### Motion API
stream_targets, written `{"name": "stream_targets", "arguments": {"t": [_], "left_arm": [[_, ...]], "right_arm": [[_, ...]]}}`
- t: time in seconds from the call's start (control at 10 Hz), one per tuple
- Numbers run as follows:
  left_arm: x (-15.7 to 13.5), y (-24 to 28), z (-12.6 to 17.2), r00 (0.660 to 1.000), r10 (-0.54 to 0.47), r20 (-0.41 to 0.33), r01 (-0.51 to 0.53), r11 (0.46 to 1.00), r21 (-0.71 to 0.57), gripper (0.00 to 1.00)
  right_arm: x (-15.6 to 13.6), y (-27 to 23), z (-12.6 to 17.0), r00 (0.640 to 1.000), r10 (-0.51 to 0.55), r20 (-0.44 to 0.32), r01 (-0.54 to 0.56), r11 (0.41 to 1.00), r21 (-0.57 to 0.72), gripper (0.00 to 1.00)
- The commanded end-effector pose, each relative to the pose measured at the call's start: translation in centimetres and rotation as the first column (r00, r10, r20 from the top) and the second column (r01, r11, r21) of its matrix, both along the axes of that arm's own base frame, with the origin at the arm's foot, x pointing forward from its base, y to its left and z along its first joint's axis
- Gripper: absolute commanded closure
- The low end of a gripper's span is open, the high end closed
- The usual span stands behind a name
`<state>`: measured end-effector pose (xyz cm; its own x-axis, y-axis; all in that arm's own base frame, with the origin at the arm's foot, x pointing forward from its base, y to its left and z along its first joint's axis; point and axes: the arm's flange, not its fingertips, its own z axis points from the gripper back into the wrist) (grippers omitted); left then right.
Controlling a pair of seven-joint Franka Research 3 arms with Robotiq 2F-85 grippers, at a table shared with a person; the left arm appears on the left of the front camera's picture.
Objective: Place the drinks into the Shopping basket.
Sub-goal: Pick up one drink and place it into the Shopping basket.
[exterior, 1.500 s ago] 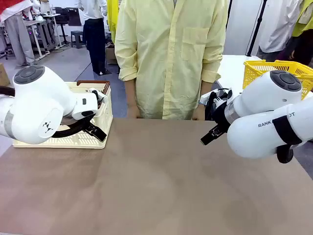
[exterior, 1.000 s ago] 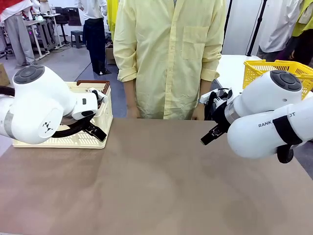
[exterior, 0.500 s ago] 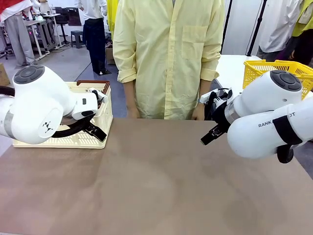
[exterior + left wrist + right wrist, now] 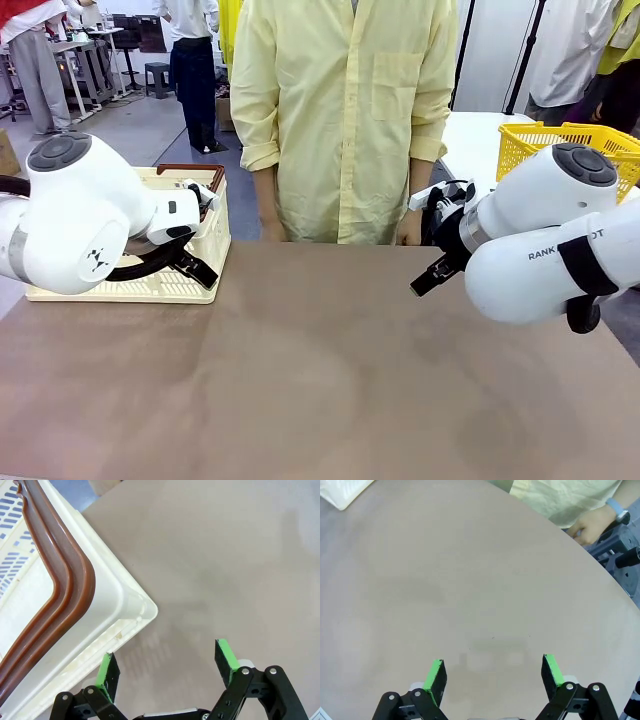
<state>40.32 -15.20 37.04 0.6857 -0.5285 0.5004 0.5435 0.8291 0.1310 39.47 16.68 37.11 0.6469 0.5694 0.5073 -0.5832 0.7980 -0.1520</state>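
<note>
currently both sets of jaws stand wide open and empty. the left jaws hang just beside a corner of the shopping basket [image 4: 125,605], which sits at the far left of the tabletop [image 4: 320,380]. the right jaws hover over bare surface near the person's hand [image 4: 592,525]. where the drinks are i cannot tell. a careless swing on the left could shove the basket askew, and a can might end up in the yellow mesh basket [image 4: 560,140] by mistake.

Left gripper [image 4: 166,660] and right gripper [image 4: 493,667] hover with jaws spread wide.
</note>
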Motion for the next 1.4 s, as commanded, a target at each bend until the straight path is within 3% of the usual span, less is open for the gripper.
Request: {"name": "stream_targets", "arguments": {"t": [0.0, 0.1, 0.2, 0.3, 0.4, 0.5, 0.6, 0.7, 0.8, 0.9, 1.0, 1.1, 1.2, 1.3], "left_arm": [[0.0, 0.0, 0.0, 1.000, 0.000, 0.000, 0.000, 1.000, 0.000, 0.00], [0.0, 0.0, 0.0, 1.000, 0.000, 0.000, 0.000, 1.000, 0.000, 0.00], [1.0, -0.3, 1.1, 0.957, -0.005, -0.291, 0.005, 1.000, 0.002, 0.00], [0.6, 0.3, 2.3, 0.864, -0.091, -0.495, 0.067, 0.996, -0.067, 0.00], [-0.2, 0.4, 4.6, 0.708, 0.059, -0.703, -0.165, 0.983, -0.083, 0.00], [-1.9, 1.8, 8.0, 0.629, -0.169, -0.759, -0.088, 0.954, -0.286, 0.00], [-2.5, 4.2, 11.2, 0.599, -0.292, -0.746, -0.143, 0.877, -0.458, 0.00], [-2.7, 8.7, 14.6, 0.595, -0.431, -0.678, -0.218, 0.725, -0.653, 0.00], [-3.6, 14.2, 16.9, 0.688, -0.418, -0.593, -0.315, 0.565, -0.763, 0.00], [-5.1, 20.3, 17.8, 0.798, -0.337, -0.499, -0.375, 0.370, -0.850, 0.00], [-7.3, 26.8, 17.0, 0.870, -0.220, -0.441, -0.408, 0.181, -0.895, 0.00], [-9.3, 31.6, 15.2, 0.889, -0.130, -0.440, -0.435, 0.065, -0.898, 0.00], [-11.1, 34.7, 13.3, 0.889, -0.050, -0.454, -0.455, -0.006, -0.890, 0.00], [-12.3, 35.7, 11.7, 0.854, 0.068, -0.517, -0.516, -0.030, -0.856, 0.00]], "right_arm": [[0.0, 0.0, 0.0, 1.000, 0.000, 0.000, 0.000, 1.000, 0.001, 0.00], [0.0, 0.0, 0.0, 1.000, 0.000, 0.000, 0.000, 1.000, 0.000, 0.00], [0.2, -0.7, 0.3, 0.971, 0.058, -0.233, -0.045, 0.997, 0.061, 0.00], [-0.7, -1.8, 0.6, 0.884, 0.134, -0.449, -0.054, 0.981, 0.187, 0.00], [-1.5, -3.2, 2.4, 0.747, 0.022, -0.664, 0.201, 0.945, 0.257, 0.00], [-2.9, -6.4, 5.6, 0.666, 0.127, -0.735, 0.318, 0.843, 0.434, 0.00], [-4.6, -11.2, 8.8, 0.662, 0.362, -0.656, 0.263, 0.707, 0.656, 0.00], [-6.5, -16.3, 11.0, 0.707, 0.395, -0.587, 0.309, 0.574, 0.758, 0.00], [-8.4, -21.9, 12.1, 0.759, 0.363, -0.541, 0.376, 0.434, 0.818, 0.00], [-9.8, -27.6, 11.7, 0.799, 0.321, -0.509, 0.435, 0.277, 0.857, 0.00], [-11.3, -33.1, 10.0, 0.830, 0.260, -0.494, 0.480, 0.120, 0.869, 0.00], [-13.4, -37.0, 8.1, 0.865, 0.208, -0.456, 0.475, -0.045, 0.879, 0.00], [-15.2, -39.9, 6.3, 0.890, 0.144, -0.433, 0.454, -0.185, 0.872, 0.00], [-16.0, -41.0, 5.5, 0.880, 0.035, -0.474, 0.471, -0.196, 0.860, 0.00]]}}
